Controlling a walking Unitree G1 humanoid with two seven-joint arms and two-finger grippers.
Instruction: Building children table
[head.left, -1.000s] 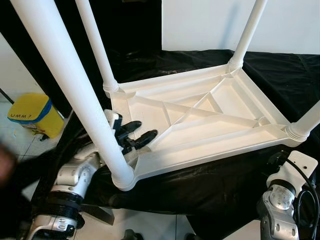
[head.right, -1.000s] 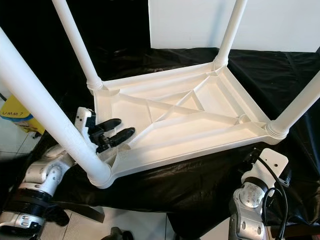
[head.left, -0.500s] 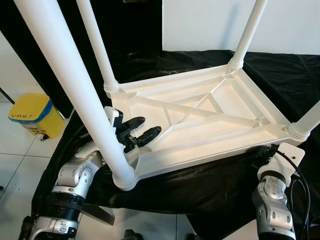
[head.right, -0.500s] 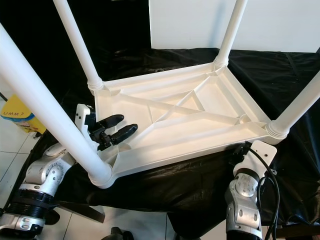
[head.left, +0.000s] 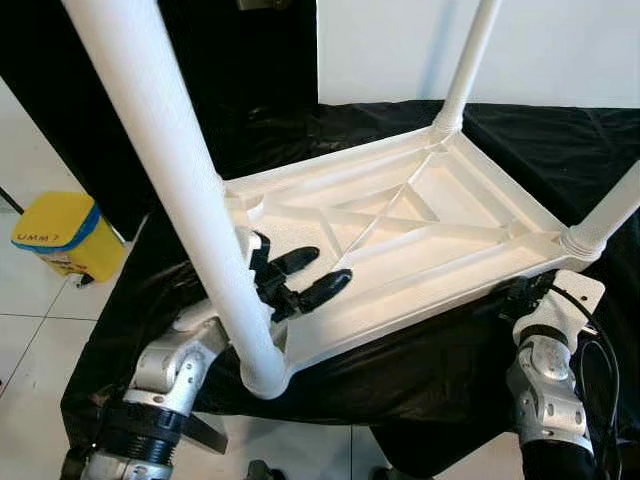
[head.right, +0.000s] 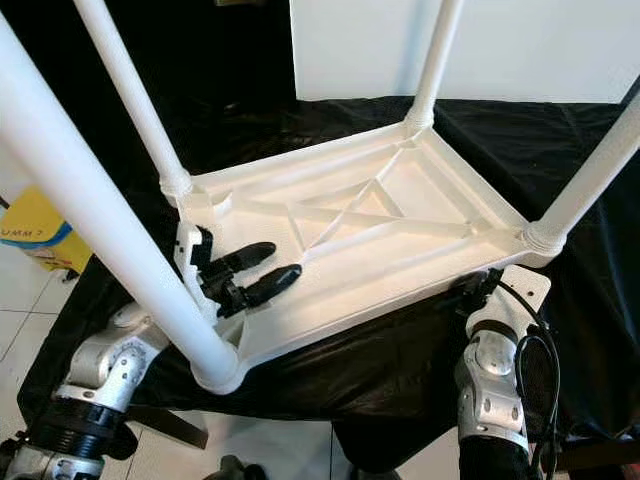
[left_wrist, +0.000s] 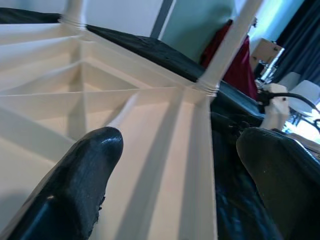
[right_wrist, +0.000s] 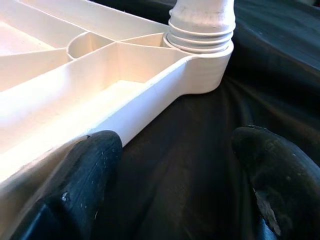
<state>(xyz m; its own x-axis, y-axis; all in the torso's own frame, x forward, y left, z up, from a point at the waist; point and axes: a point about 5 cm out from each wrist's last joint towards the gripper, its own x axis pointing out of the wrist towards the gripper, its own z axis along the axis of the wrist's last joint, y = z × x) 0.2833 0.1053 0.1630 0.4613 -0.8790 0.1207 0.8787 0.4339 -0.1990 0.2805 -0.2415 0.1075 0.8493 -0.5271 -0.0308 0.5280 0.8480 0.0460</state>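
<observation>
Light: bright daylight is washing the white table underside (head.left: 400, 240), glaring.
Shadows: the black cloth (head.left: 560, 150) is swallowing detail.
Focus: wrist-view fingertips (left_wrist: 95, 165) are blurring.
Edges: the near leg (head.left: 180, 190) is looming, distorted.

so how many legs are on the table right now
4, each standing up from a corner of the upside-down white table: near left leg beside the left gripper, far left leg, far right leg, near right leg above the right gripper.

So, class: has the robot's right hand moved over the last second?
Yes. The right hand has moved in closer and now reaches under the table's near rim, beside the corner leg.
</observation>
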